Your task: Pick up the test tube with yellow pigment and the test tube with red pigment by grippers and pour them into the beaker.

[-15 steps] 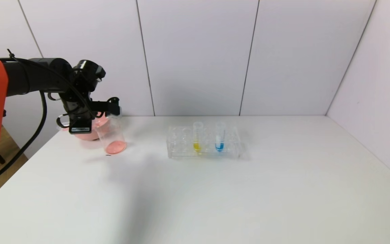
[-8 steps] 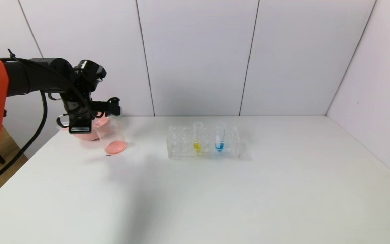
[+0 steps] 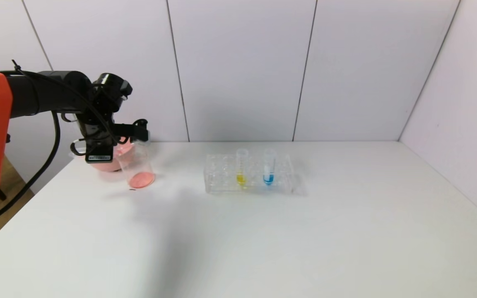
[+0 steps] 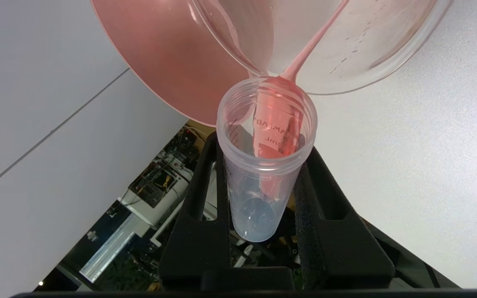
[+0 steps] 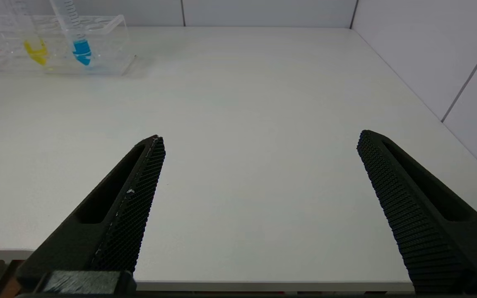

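- At the table's far left (image 3: pixel 77 231): left gripper (image 3: pixel 141 133) raised over the beaker (image 3: pixel 136 165), jaws clamped on the red tube (image 4: pixel 265 165), one black finger (image 4: pixel 199 207) against each side of it.
- Tipped well over, mouth of the red tube right at the beaker's rim; thin red-orange stream running from the mouth into the beaker, seen in the left wrist view.
- Red-orange film spread along the inner wall of the tube, printed scale marks showing through it; rounded bottom end sitting back between the fingers.
- In the beaker: shallow pink-red layer across the bottom, walls otherwise clear, standing upright on the table.
- Just behind the beaker, on its left: pink bowl (image 3: pixel 118 159), partly hidden by the gripper and close against the beaker.
- Near the table's middle, well apart from the beaker: clear rack (image 3: pixel 249 182), holding the yellow tube (image 3: pixel 241 167) and the blue tube (image 3: pixel 268 167), both upright, side by side, yellow on the left.
- Short band of colour at the bottom of each racked tube; other rack holes on the left unfilled.
- Above the table's near right edge, seen only in its own wrist view: right gripper (image 5: pixel 259 165), jaws spread wide, nothing between them, far from the rack.
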Motion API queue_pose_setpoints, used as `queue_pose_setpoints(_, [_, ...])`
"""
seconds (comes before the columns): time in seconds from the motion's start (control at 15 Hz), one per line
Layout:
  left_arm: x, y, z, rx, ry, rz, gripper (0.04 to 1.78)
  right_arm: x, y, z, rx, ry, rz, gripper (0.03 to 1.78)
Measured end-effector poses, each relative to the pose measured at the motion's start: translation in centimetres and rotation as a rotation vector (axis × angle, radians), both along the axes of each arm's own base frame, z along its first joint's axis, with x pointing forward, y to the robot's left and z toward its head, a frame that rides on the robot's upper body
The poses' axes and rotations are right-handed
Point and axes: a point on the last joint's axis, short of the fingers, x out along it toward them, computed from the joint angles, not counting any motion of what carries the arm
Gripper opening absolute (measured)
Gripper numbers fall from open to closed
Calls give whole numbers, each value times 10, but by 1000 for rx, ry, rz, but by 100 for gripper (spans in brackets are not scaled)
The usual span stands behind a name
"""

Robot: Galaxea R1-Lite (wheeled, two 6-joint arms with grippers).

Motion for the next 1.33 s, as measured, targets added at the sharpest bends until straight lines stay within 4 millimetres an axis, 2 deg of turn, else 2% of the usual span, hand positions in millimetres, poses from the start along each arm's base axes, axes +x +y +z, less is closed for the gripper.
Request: queue_pose_setpoints(1.33, [-1, -6, 0, 46, 2, 5, 45, 0, 0, 0, 0, 0, 0, 170])
